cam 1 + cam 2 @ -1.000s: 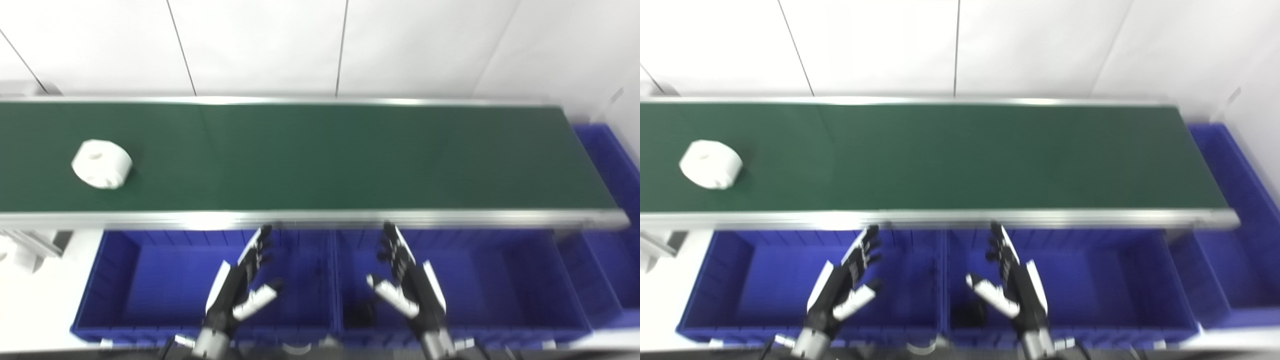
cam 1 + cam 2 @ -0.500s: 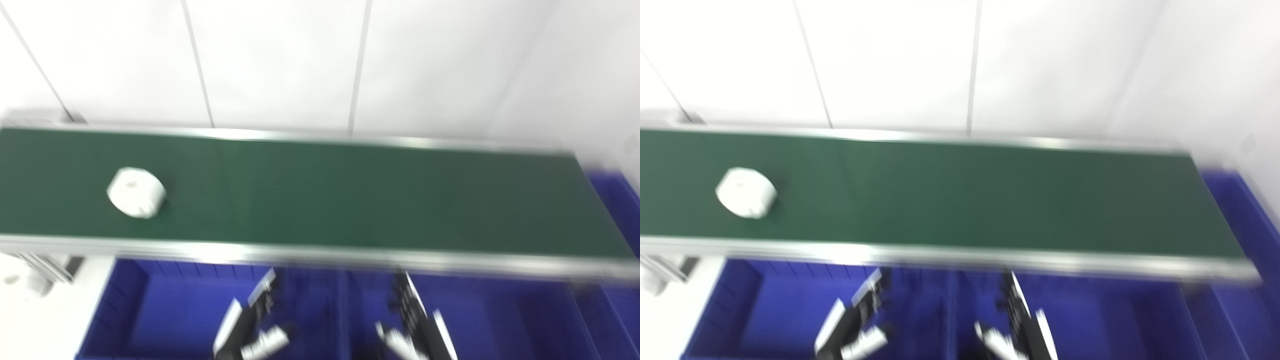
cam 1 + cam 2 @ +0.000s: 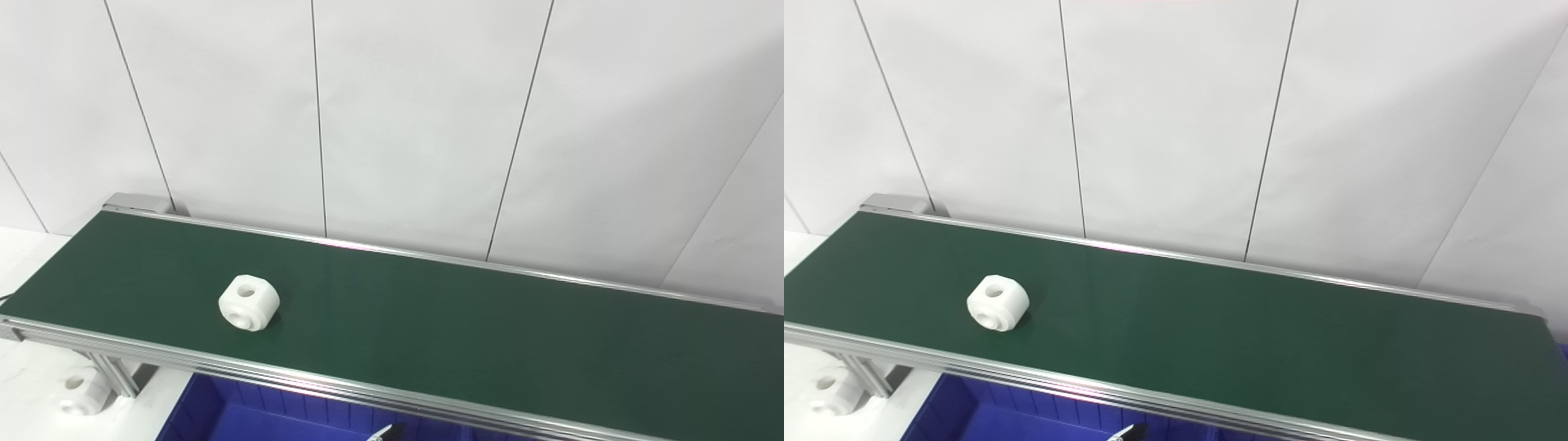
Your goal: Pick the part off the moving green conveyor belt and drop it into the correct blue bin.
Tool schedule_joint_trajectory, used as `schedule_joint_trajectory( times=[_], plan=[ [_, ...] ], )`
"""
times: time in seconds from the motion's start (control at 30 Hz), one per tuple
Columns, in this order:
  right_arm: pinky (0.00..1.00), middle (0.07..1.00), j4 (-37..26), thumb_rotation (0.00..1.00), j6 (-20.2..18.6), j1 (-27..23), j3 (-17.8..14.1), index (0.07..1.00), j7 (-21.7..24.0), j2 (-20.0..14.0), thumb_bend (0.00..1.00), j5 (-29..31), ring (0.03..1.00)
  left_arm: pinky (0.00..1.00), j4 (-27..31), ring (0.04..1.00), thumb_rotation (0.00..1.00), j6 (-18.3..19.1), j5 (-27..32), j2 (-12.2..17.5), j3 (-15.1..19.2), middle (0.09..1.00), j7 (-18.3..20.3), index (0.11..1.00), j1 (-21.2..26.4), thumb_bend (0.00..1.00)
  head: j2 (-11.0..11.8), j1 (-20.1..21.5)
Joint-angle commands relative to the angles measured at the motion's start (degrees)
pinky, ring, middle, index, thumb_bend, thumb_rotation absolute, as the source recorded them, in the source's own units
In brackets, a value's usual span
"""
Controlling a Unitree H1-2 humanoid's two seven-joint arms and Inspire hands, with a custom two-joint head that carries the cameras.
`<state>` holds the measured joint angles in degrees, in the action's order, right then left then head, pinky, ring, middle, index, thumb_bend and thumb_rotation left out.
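Observation:
A white, rounded part with a hole through it (image 3: 248, 302) lies on the green conveyor belt (image 3: 465, 331), left of the middle; it also shows in the right eye view (image 3: 998, 302). Only a dark fingertip of my left hand (image 3: 383, 433) pokes in at the bottom edge, below the belt's near rail and well to the right of the part. Too little of it shows to tell whether the hand is open or shut. My right hand is out of view. The top of a blue bin (image 3: 245, 416) shows under the belt's near rail.
A second white part (image 3: 76, 392) lies on the white surface at the lower left, beside the conveyor's aluminium leg (image 3: 116, 373). A white panelled wall stands behind the belt. The belt's left end (image 3: 18, 306) is in view.
The camera has tilted up and swung left, so the bins and both hands have mostly dropped out of the picture. The part has travelled to the right along the belt.

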<state>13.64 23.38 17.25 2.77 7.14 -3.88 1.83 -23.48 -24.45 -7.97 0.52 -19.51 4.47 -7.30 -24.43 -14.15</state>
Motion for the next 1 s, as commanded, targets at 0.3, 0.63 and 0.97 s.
schedule_joint_trajectory(
  times=[0.3, 0.63, 0.97],
  plan=[
    [1.00, 1.000, -0.3, 0.55, 3.5, -0.9, -1.0, 1.000, 1.7, 0.8, 0.35, 0.7, 1.000, 0.79, 5.7, 0.872, 0.50, -2.5, -0.2, 2.0, -3.3, 0.903, -5.3, 0.870, 0.4, 0.80, 0.0, 1.7],
    [1.00, 1.000, 0.2, 0.65, 3.5, -1.2, -0.7, 1.000, -0.7, 0.7, 0.50, -2.2, 1.000, 0.78, 29.5, 0.849, 0.53, -2.4, 4.2, 6.5, 3.8, 0.869, -4.8, 0.838, 2.7, 0.82, -1.2, 4.5],
    [0.99, 1.000, -1.3, 0.58, 3.5, -1.4, -0.7, 0.999, -1.0, 2.5, 0.68, -1.0, 0.995, 0.87, 31.2, 0.925, 0.68, 2.8, -0.1, 12.0, 13.4, 0.958, -2.1, 0.929, 14.4, 0.71, -6.6, 13.7]
  ],
)
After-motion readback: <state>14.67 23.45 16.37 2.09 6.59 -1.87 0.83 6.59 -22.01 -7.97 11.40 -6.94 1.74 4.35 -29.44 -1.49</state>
